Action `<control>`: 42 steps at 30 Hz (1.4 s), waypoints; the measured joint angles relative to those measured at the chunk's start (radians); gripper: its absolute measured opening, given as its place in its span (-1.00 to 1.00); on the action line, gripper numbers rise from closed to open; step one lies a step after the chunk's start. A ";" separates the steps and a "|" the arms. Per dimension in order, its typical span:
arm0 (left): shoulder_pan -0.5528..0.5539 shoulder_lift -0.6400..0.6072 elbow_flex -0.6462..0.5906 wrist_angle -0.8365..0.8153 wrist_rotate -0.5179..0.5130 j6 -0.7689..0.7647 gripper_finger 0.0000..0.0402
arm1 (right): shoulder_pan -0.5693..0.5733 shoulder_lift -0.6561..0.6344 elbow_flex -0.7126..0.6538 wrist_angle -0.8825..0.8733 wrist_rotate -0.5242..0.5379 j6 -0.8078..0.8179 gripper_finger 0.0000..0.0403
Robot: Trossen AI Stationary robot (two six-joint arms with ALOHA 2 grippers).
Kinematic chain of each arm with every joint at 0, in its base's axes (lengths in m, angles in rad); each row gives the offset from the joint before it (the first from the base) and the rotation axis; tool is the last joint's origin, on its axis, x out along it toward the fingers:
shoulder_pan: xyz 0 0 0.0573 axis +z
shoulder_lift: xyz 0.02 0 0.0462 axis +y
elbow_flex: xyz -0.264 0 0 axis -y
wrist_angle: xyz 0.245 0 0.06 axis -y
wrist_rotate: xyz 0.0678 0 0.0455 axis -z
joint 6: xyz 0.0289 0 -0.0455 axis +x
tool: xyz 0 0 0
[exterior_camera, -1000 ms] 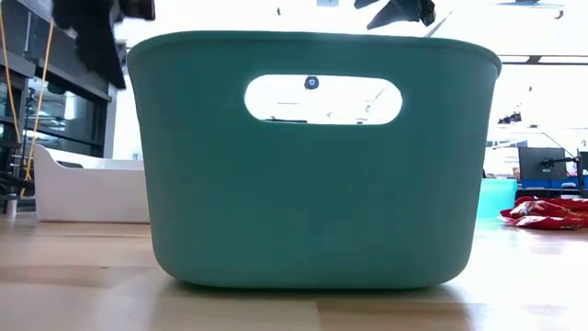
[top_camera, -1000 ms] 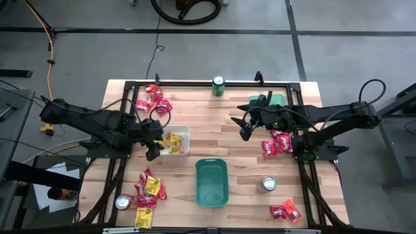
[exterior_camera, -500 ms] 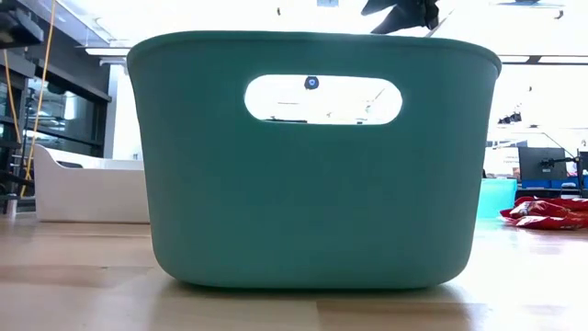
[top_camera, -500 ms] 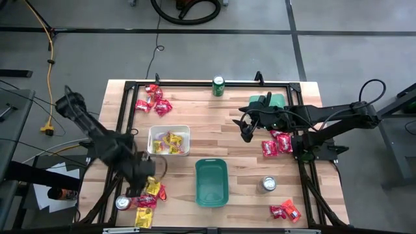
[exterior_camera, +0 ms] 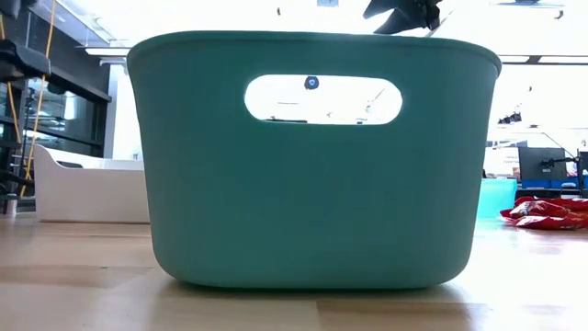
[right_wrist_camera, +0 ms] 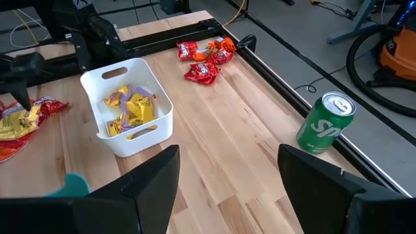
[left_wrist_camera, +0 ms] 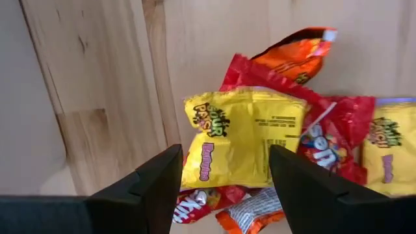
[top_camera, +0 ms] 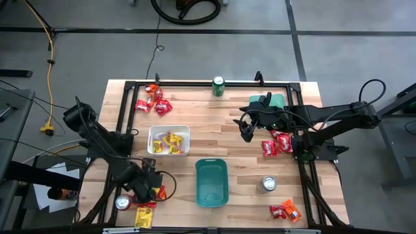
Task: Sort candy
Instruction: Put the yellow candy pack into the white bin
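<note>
Left hand [left_wrist_camera: 221, 188] open over yellow Sour Patch packet [left_wrist_camera: 244, 136] in near-left candy [top_camera: 148, 198] pile on counter [top_camera: 214, 140]. Farther off, yellow packets in white bin [top_camera: 169, 140]. Right hand [top_camera: 247, 133] open, hovering beyond teal bin [top_camera: 212, 183].

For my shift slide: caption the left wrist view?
Open left gripper poised above a yellow candy packet lying on red and orange packets.
</note>
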 joint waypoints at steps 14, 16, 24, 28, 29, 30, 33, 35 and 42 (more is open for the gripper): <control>0.053 0.071 -0.027 0.093 0.063 -0.027 0.06 | 0.000 0.003 0.000 -0.007 0.000 0.004 0.27; 0.053 0.071 -0.040 0.094 0.068 -0.046 -0.01 | 0.000 0.006 0.000 -0.008 0.000 0.004 0.27; 0.056 0.058 -0.058 0.097 0.080 -0.041 -0.80 | 0.000 0.014 0.000 -0.028 0.000 0.004 0.27; 0.079 -0.021 -0.057 0.078 0.096 -0.051 -0.93 | 0.000 0.014 0.000 -0.026 0.000 0.004 0.27; 0.085 -0.052 -0.054 0.067 0.092 -0.050 -0.93 | 0.000 0.014 0.000 -0.026 0.000 0.004 0.27; 0.093 -0.088 -0.050 0.057 0.081 -0.051 -0.94 | 0.000 0.014 0.000 -0.026 0.000 0.004 0.27; 0.126 -0.214 -0.025 0.031 0.001 -0.050 -0.99 | 0.000 0.014 0.000 -0.025 0.000 0.004 0.27; 0.150 -0.304 -0.008 0.037 -0.120 -0.049 -0.98 | 0.000 0.014 0.000 -0.024 0.000 0.008 0.27; 0.263 -0.563 0.009 0.108 -0.641 0.042 -1.00 | 0.000 0.014 0.000 -0.006 -0.005 0.098 0.27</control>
